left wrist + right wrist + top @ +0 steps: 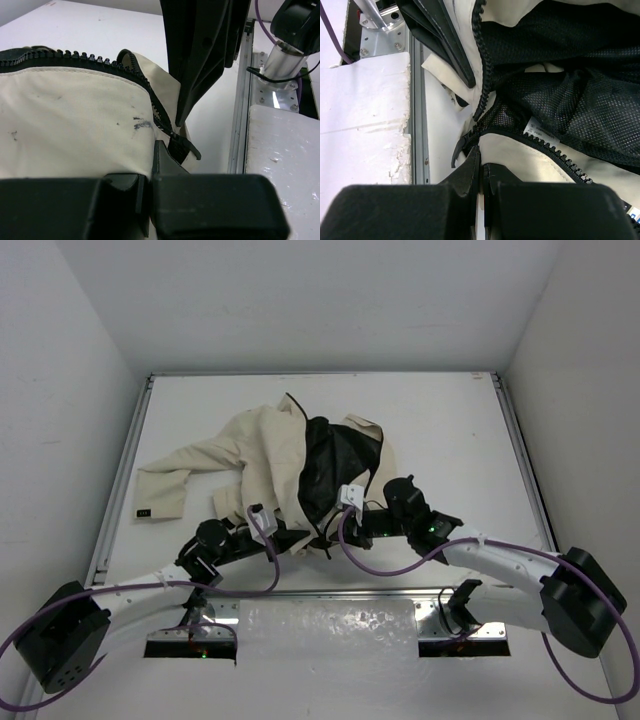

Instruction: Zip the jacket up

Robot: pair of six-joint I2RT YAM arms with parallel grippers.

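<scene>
The cream-beige jacket [260,450] lies open on the white table [450,430], its black mesh lining [335,465] showing. My left gripper [288,538] is at the near hem. In the left wrist view it [150,165] is shut on the cream fabric [75,115] just beside the zipper slider and pull [186,146]. My right gripper [335,530] meets it from the right. In the right wrist view it [481,160] is shut on the cream hem [535,160] next to the same slider [461,149]. The zipper teeth [485,60] run apart above the slider.
A sleeve [165,485] stretches to the table's left side. A white foam pad [330,625] and a metal rail [240,100] lie along the near edge, close behind both grippers. The other arm's finger [200,50] stands close over the zipper end.
</scene>
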